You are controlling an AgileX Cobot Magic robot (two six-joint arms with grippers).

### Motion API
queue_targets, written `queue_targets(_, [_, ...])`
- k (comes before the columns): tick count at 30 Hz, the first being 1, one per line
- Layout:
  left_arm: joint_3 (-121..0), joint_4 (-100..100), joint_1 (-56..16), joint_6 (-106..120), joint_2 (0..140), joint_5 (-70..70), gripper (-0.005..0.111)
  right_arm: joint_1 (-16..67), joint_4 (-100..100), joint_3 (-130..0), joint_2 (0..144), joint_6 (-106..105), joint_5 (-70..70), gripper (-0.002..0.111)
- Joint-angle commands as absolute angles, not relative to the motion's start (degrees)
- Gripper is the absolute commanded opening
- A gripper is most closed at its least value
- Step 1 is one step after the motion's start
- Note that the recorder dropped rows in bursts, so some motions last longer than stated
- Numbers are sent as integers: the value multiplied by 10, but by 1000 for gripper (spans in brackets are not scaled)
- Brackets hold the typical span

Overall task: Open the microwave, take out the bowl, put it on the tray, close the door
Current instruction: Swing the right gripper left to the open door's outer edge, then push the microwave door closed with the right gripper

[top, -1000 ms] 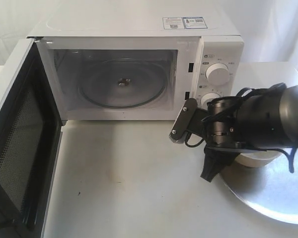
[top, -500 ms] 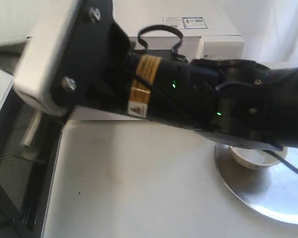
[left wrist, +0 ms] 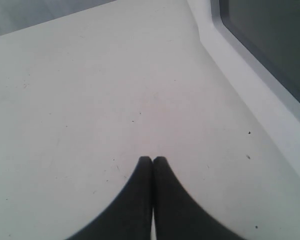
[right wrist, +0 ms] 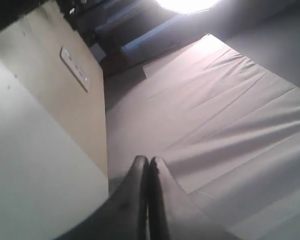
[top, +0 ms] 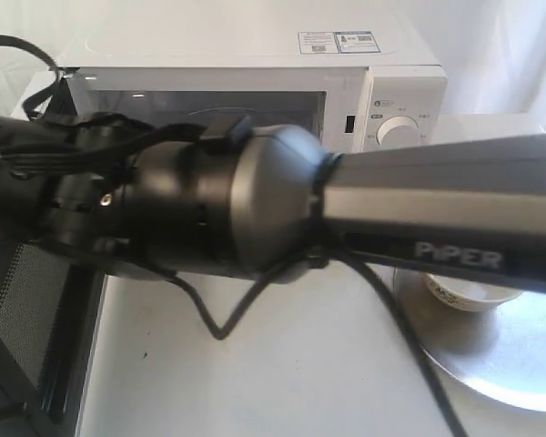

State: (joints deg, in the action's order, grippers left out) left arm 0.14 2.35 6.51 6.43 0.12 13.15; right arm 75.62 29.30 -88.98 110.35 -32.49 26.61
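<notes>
The white microwave (top: 255, 45) stands at the back, its door (top: 27, 309) swung wide open at the left. On the silver tray (top: 514, 369) at the right sits the cream bowl (top: 469, 293), free of any gripper. My right arm (top: 255, 200) stretches across the microwave's front towards the left and hides most of the cavity. In the right wrist view the right gripper (right wrist: 149, 161) is shut and empty, pointing at white cloth and a beige wall. The left gripper (left wrist: 152, 160) is shut and empty over the white table, beside the door's dark window (left wrist: 275, 45).
The white table (top: 282, 373) runs from the door to the tray. A black cable (top: 227, 323) hangs from the right arm over the table. One round dial (top: 400, 132) shows above the arm.
My right arm has swung from above the tray leftwards across the microwave's front and now fills the exterior view. The bowl stays on the tray.
</notes>
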Motion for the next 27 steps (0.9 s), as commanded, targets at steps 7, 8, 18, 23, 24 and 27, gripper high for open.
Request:
queue_targets(7, [0,19,62,63,0,133,0,732,285,-956,1118,-681,-48,0])
queue_targets(8, [0,19,62,63,0,133,0,725,285,-959,1112,-670,-74,0])
queue_targets(18, [0,19,62,63,0,133,0,648,487,-967,1030,-231,-315,0])
queue_targets(23, [0,19,62,63,0,133,0,627,514,-966,1035,-193,-396,0])
queue_targets(24, [0,19,62,63,0,133,0,624,514,-966,1038,-193,-403,0])
queue_targets(27, [0,19,62,63,0,133,0,611,514,-966,1052,-193,-407,0])
